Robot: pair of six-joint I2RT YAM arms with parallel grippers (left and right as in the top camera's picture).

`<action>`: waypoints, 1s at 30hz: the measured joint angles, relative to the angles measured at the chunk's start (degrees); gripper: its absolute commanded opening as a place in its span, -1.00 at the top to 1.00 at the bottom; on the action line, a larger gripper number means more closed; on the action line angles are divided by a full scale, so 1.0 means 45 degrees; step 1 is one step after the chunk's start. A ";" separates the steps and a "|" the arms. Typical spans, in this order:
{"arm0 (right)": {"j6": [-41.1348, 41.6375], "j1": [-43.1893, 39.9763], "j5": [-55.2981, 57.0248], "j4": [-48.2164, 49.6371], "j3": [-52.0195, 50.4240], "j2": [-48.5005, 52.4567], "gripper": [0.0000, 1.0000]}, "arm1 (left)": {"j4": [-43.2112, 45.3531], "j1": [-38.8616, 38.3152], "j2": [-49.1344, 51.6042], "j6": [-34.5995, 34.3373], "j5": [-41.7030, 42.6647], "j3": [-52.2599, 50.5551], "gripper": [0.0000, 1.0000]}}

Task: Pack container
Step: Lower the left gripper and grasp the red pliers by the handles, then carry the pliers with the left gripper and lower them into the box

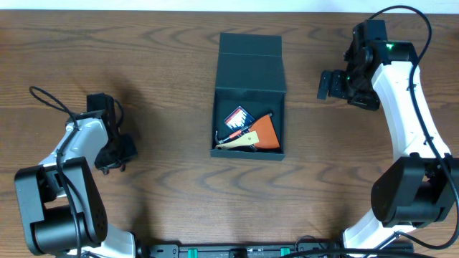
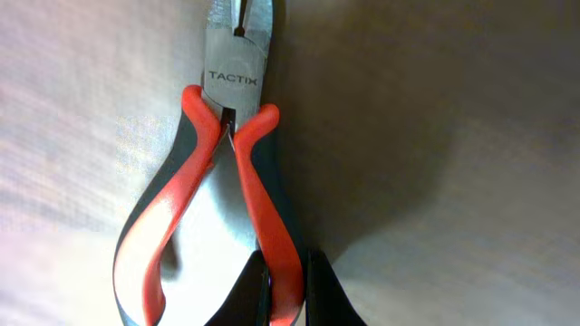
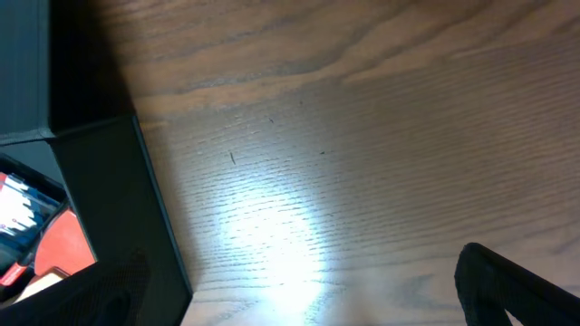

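At table centre: container (image 1: 247, 153), dark teal-green, rectangular, open, its lid (image 1: 251, 63) folded back flat toward the far edge. Contents as seen from overhead: an orange triangular piece (image 1: 267, 131), a red-and-black packet (image 1: 238, 117) and a cream-handled tool (image 1: 237, 141) lying along the near wall; some bare floor remains on the far side. At table left, well apart from the container: pliers (image 2: 237, 81), steel head stamped TACTIX, red-and-grey handles, just lifting off the wooden table (image 1: 165, 79). The left gripper (image 2: 288, 294) is down over them, jaws pressed together and pinching the right-hand handle near its tail end; the other handle lies free. At table right, near the container's far right corner but not touching it: right gripper (image 1: 331, 84), jaws spread wide, holding nothing. Step in hand, by judgement: lifting the pliers and carrying them to the container. Handling notes: the hold is on one handle only and far from the heavy head, so the tool will likely hang nose-down or swing about the pinch; a slow, straight lift lets the grip prove itself before any sideways travel. The carry should clear the container's near and left walls with the dangling head counted in. Placement is best on the open floor, lengthwise with the box, set low before release so the pliers neither bounce nor come to rest propped on the orange piece, which could keep the lid from shutting.
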 measured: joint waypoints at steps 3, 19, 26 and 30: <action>0.0000 0.0000 0.0000 0.0058 -0.0005 0.0000 -0.98 | -0.0457 -0.0495 -0.0350 0.0010 0.0034 0.0029 0.88; -0.0005 0.0000 0.0029 0.0083 -0.0005 0.0000 -0.99 | -0.2011 -0.7232 -0.3429 0.3852 0.0670 0.3939 0.89; -0.0005 0.0000 0.0029 0.0078 -0.0005 0.0000 -0.99 | -0.0967 -1.0516 -0.3104 0.8728 0.1049 0.3973 0.89; -0.0005 0.0000 0.0029 0.0039 -0.0005 -0.0005 -0.98 | -0.0136 -1.1385 -0.2467 1.0302 0.1127 0.3978 0.89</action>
